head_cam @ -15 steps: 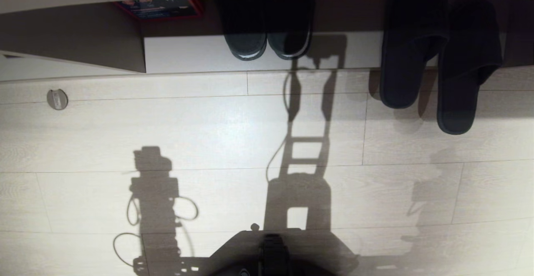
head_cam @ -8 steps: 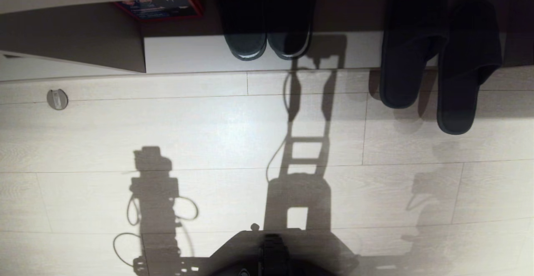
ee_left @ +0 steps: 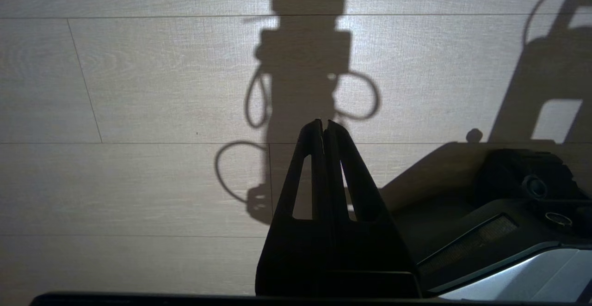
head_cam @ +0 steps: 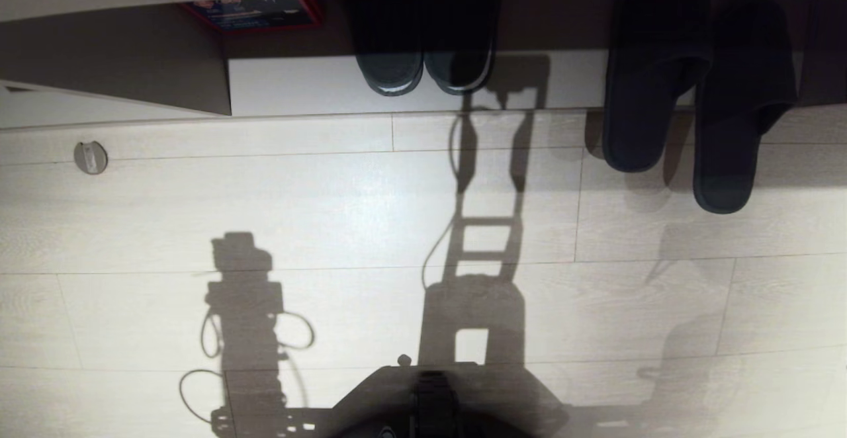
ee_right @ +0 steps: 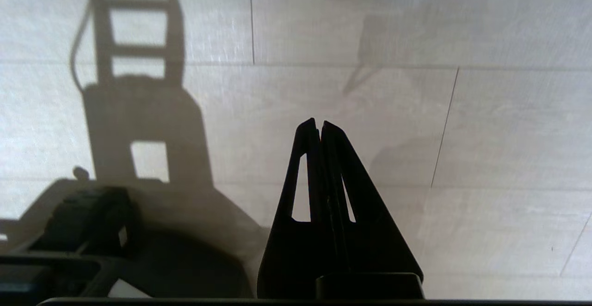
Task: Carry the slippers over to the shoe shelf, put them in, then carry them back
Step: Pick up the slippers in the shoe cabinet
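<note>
The slippers are the dark charcoal pair at the far right in the head view, one (head_cam: 638, 120) beside the other (head_cam: 728, 160). Their toes lie under the top board of the shoe shelf (head_cam: 298, 84) and their heels stick out onto the floor. Neither gripper shows in the head view. In the left wrist view my left gripper (ee_left: 323, 122) is shut and empty over bare floor. In the right wrist view my right gripper (ee_right: 319, 122) is also shut and empty, over the floor short of the slippers.
A second dark pair with pale glossy rims (head_cam: 423, 61) sits in the shelf's middle. A red-edged flat item (head_cam: 255, 13) lies further left, past it the upright divider (head_cam: 198, 61). A round floor fitting (head_cam: 90, 157) is at the left. My base (head_cam: 430, 405) fills the near edge.
The right arm's shadow on the floor at the right has shifted and stretched. The slippers, the shelf and the left arm's shadow have stayed where they were.
</note>
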You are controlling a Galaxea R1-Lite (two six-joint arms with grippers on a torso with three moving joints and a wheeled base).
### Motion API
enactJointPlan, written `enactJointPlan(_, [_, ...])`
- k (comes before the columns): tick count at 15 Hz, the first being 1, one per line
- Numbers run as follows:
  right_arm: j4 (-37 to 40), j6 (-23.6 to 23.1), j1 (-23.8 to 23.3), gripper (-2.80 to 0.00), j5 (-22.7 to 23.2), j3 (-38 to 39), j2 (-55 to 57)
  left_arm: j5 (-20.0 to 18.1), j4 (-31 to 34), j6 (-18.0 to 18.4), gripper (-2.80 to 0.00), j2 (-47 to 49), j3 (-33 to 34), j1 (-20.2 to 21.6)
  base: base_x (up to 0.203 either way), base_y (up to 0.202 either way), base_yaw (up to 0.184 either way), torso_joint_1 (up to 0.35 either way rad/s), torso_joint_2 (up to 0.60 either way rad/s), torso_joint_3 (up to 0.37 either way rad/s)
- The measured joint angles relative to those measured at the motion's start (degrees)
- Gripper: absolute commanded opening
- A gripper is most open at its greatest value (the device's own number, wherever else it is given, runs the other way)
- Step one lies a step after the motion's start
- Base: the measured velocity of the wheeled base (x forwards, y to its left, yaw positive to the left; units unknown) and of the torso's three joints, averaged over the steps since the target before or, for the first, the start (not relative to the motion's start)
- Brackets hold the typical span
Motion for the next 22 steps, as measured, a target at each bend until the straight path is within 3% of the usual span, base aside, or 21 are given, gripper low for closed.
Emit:
enactJointPlan(2, [-3.02,-0.82,-0.26,-2.8,0.22,5.2,4.58,0.0,0.0,-0.04,-2.8,0.0,0.0,0.0,0.0,0.0,0.0,0.0,0.0,0.0])
enactJointPlan(4, [-11.76,-2.69,-0.4,-2.8,0.28,7.16,9.66,-0.02,0.02,-0.02,-2.8,0.0,0.0,0.0,0.0,0.0,0.0,0.0,0.0,0.0])
enactJointPlan(13, [-66.01,-10.89,-2.62,-2.8,0.45,7.81,39.87,0.02,0.02,0.0,-2.8,0.0,0.0,0.0,0.0,0.0,0.0,0.0,0.0,0.0])
enactJointPlan(22, [-69.1,-11.03,-5.06,-2.8,-1.7,7.84,49.82,0.0,0.0,-0.02,-2.8,0.0,0.0,0.0,0.0,0.0,0.0,0.0,0.0,0.0])
